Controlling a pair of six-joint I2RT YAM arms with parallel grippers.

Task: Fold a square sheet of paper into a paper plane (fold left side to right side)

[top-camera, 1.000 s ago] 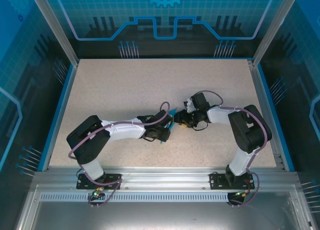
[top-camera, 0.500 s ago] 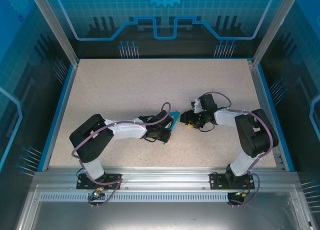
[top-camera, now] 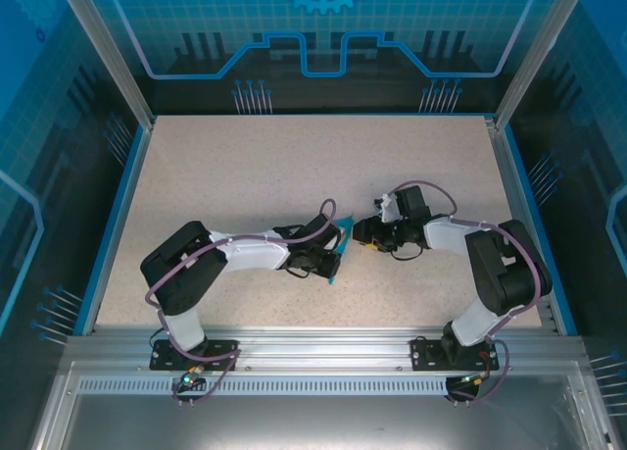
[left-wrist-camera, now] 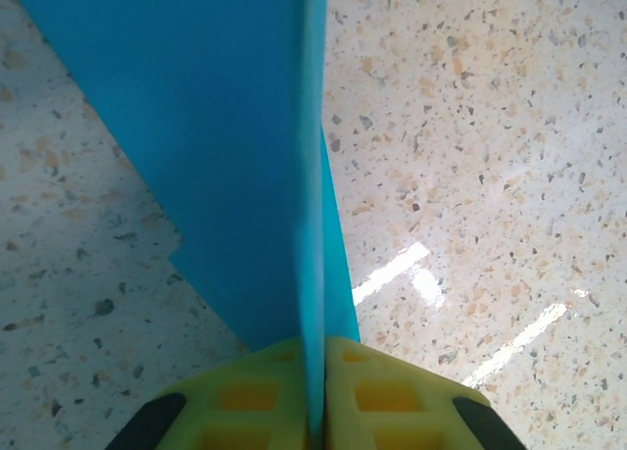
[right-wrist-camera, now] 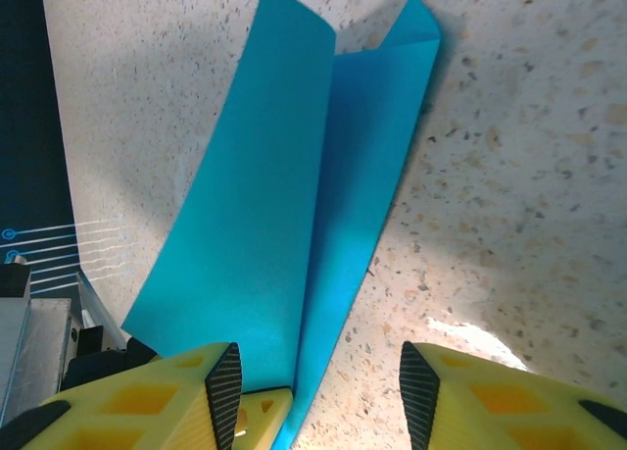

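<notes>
Folded sheet of paper (left-wrist-camera: 225, 156) pinched at mid-desk (top-camera: 245, 175)
Left gripper (left-wrist-camera: 315, 411) clamped its edge; right gripper (right-wrist-camera: 318, 391) stood jaws apart just beside; broad desk beyond

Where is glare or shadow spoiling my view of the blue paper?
Left wrist view: glare streaks on the tabletop right of the blue paper, none on it; its edge at the left end effector is sharp. Right wrist view: soft shadows beside the paper, one bright patch low down. Top external view: even light, arms covering most of the paper.

The worktop (top-camera: 245, 166) is speckled beige. A folded cyan sheet of paper (top-camera: 333, 272) stands upright near its middle.
</notes>
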